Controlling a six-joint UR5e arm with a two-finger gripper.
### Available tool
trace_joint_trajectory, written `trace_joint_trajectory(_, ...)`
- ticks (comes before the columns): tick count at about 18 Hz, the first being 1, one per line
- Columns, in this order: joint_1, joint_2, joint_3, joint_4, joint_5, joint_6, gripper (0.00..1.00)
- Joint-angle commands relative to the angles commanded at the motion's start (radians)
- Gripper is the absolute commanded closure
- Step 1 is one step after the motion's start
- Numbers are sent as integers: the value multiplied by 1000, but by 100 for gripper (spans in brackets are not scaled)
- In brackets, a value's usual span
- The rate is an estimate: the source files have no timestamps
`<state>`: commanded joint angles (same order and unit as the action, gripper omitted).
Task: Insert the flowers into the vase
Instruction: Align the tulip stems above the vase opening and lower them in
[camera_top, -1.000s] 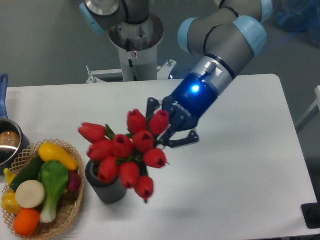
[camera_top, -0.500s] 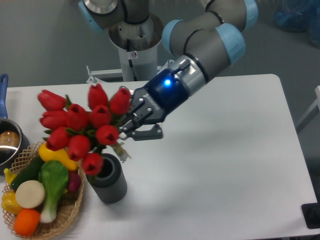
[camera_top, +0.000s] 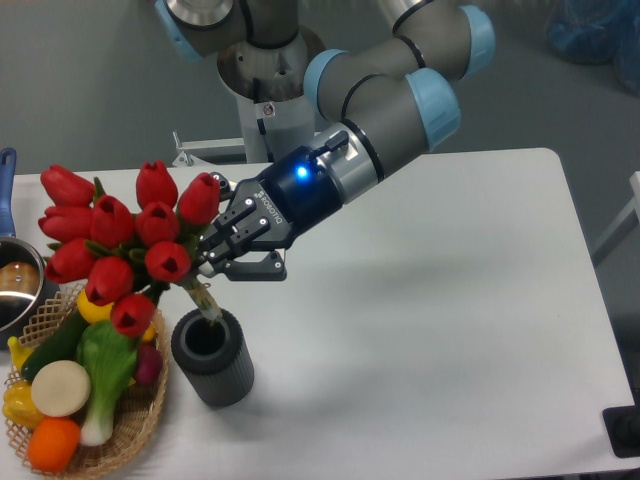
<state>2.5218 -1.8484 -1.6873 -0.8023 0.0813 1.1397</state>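
Your gripper (camera_top: 212, 262) grips the flowers (camera_top: 118, 245) at their tied stems. They look light and top-heavy; lower gently into the vase (camera_top: 212, 357).

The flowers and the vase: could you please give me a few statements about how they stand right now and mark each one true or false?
1. The gripper is shut on the flowers, holding the stems. True.
2. The vase lies tipped over on the table. False: it stands upright, opening upward.
3. The stem ends are at the vase's opening while the buds lean left, over the basket. True.
4. The buds are yellow. False: they are red.
5. The vase stands inside the basket. False: it stands on the table, just right of the basket.
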Motion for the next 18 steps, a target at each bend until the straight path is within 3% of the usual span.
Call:
trace_joint_trajectory(3, 8, 0, -32, 2, -14, 21, 83)
trace_joint_trajectory(18, 9, -11, -71, 0, -54, 132, 82)
